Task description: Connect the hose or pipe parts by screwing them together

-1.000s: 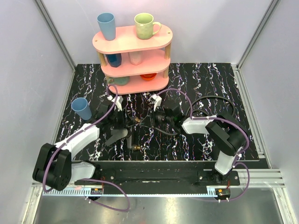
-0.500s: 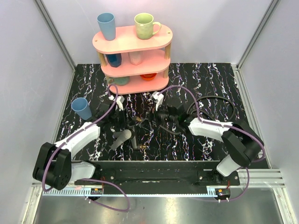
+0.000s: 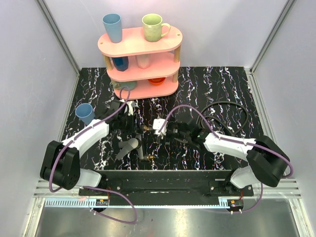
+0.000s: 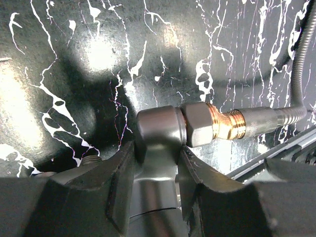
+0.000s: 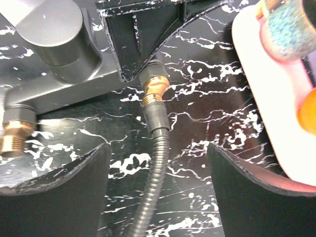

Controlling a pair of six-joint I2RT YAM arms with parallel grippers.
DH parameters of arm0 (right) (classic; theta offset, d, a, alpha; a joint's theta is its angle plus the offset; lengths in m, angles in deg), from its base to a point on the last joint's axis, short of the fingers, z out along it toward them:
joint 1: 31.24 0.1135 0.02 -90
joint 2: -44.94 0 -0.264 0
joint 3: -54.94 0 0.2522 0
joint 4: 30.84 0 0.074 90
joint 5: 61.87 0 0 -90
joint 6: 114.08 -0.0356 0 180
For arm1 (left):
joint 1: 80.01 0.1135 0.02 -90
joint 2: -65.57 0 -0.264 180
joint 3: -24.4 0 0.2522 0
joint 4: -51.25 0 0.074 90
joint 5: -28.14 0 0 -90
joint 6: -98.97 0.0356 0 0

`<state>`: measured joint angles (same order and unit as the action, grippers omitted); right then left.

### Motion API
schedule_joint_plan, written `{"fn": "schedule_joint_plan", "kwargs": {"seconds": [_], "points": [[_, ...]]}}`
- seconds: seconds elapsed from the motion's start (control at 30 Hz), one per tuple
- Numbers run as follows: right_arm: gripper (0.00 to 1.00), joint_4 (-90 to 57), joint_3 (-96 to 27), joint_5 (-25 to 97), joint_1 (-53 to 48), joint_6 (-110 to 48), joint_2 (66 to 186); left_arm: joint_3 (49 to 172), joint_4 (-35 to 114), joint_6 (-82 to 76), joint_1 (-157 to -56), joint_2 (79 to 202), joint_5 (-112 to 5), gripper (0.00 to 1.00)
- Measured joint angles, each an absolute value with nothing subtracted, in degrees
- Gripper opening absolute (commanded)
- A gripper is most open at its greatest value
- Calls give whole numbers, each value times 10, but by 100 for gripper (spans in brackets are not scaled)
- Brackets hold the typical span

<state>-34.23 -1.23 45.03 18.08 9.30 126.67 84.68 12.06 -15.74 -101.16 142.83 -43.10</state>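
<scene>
1. The left gripper (image 4: 155, 170) is clamped on the grey nozzle (image 4: 159, 126), near the middle of the black marbled table (image 3: 222, 84), in front of the shelf (image 3: 170, 37).
2. The hose (image 4: 298, 84) meets the nozzle at its brass end (image 4: 228, 124); the rest loops off to the table's right side.
3. The right gripper (image 5: 158, 165) has its fingers spread wide, and the hose runs between them touching neither.
4. The pink shelf holds a tall blue cup (image 3: 112, 27) and a green mug (image 3: 153, 27) on top. A dark blue cup (image 3: 120, 63) and a pale cup (image 3: 143, 60) sit on the middle tier, and a greenish cup (image 3: 127, 85) and an orange bowl (image 3: 157, 80) at the bottom. I cannot tell their contents.
5. A lone blue cup (image 3: 85, 114) stands upright on the table's left side.
</scene>
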Motion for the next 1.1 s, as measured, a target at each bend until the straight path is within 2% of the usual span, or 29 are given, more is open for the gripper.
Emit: {"fn": "schedule_joint_plan", "kwargs": {"seconds": [0.23,0.47,0.6,0.63,0.7,0.73,0.8,0.93,1.1], "points": [[77,-331,-22,431,195,237,1296,869,94,-137,-1011,1446,-415,0],[69,-323,-49,409,216,298,1343,873,88,-129,-1011,1453,-405,0],[50,-322,-65,395,228,318,1370,873,88,-127,-1011,1453,-402,0],[39,-322,-68,392,230,323,1374,873,88,-126,-1011,1453,-402,0],[26,-324,-71,380,236,334,1381,873,87,-125,-1011,1454,-401,0],[12,-328,-74,375,239,338,1384,873,83,-124,-1011,1455,-401,0],[2,-332,-75,366,242,340,1388,873,77,-123,-1011,1456,-401,0],[0,-326,-85,366,245,324,1397,869,78,-127,-1007,1457,-403,0],[0,-301,-113,367,243,231,1422,823,135,-155,-1001,1436,-414,0]]}}
